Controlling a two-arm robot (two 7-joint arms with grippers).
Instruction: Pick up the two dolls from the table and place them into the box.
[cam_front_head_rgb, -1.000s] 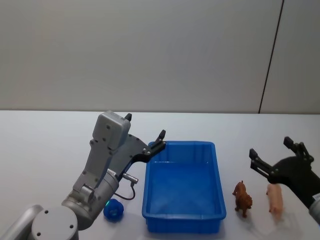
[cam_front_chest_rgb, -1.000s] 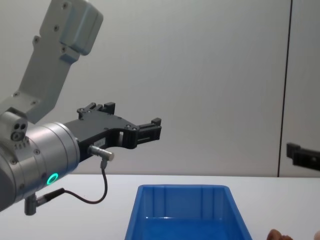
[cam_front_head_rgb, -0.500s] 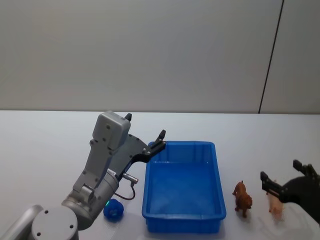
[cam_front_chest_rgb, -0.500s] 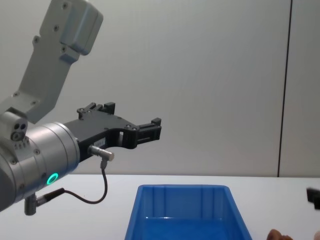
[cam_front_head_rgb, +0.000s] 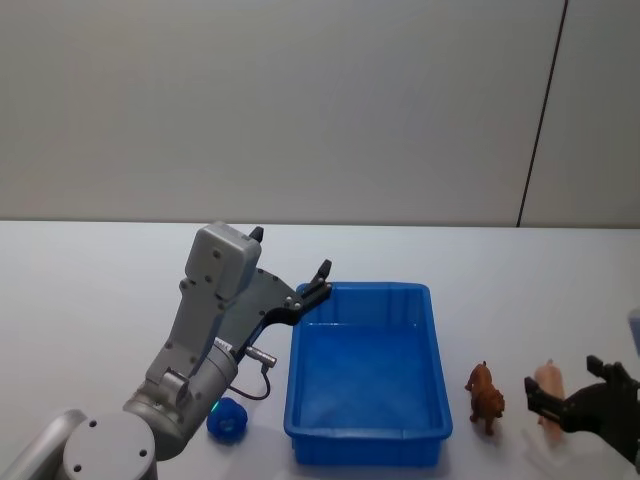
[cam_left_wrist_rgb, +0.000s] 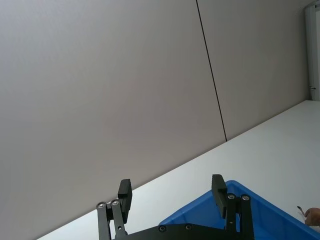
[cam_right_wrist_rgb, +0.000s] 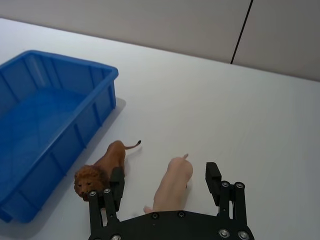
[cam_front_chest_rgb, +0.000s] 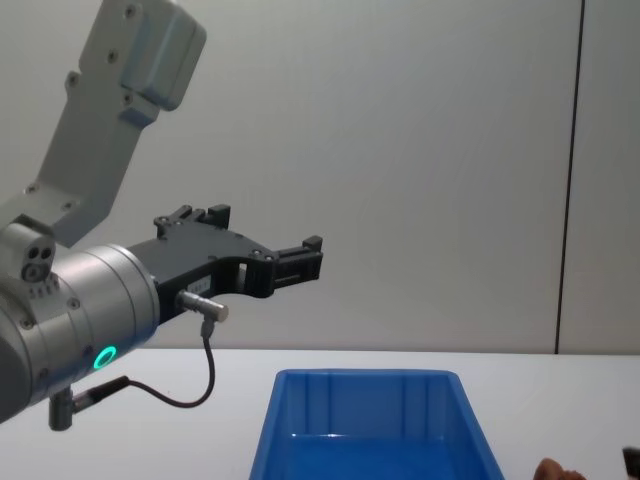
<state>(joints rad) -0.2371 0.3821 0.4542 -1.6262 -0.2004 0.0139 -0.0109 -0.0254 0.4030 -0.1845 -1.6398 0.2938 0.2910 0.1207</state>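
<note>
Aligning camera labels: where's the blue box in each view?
Head view: blue box at lower centre.
Chest view: box at the bottom edge, right of centre, cut off below.
Left wrist view: box just beyond the left gripper.
Right wrist view: box beside the lion doll.
Shared landmark: dark wall seam, visible in all four.

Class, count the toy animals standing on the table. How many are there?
2. A brown lion stands on the table right of the blue bin; a peach pig stands right of the lion, by the open right gripper. The left arm may hide others.
</note>
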